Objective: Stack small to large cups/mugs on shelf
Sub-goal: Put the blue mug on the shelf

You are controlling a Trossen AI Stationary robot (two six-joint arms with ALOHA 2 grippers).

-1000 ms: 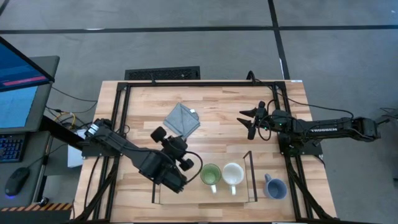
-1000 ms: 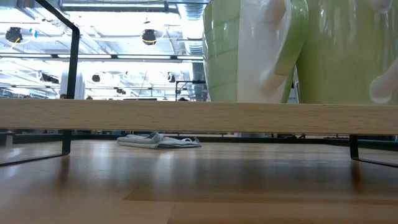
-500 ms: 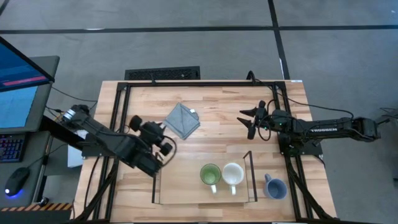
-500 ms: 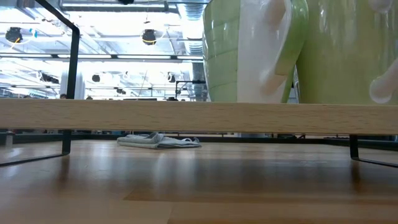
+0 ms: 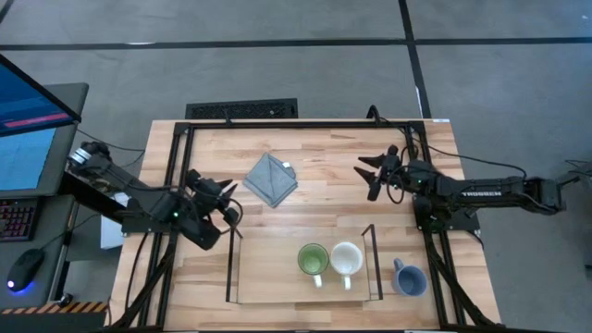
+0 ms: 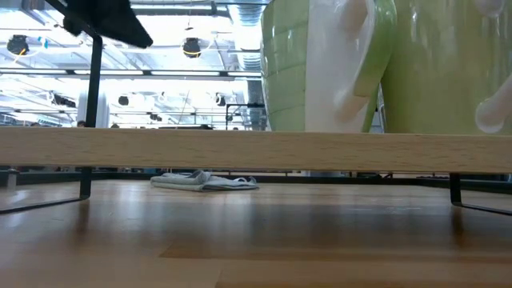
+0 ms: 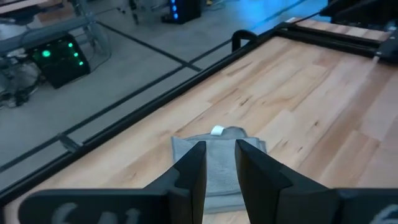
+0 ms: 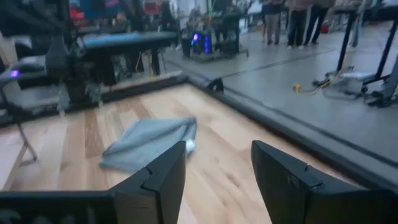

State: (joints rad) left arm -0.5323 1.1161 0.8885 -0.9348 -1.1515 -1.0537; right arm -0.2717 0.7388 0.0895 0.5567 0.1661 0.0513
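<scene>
Left pincer (image 5: pixel 228 196) raised beside shelf (image 5: pixel 268 287), empty.

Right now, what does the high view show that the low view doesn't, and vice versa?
High only: the blue-grey mug on the tabletop outside the shelf's right wire end, the right end effector open over the table's far right, empty.
Low only: the space under the shelf board.
Both: green mug and cream-white mug side by side on the shelf, grey folded cloth beyond, the left end effector near the shelf's left end.
</scene>
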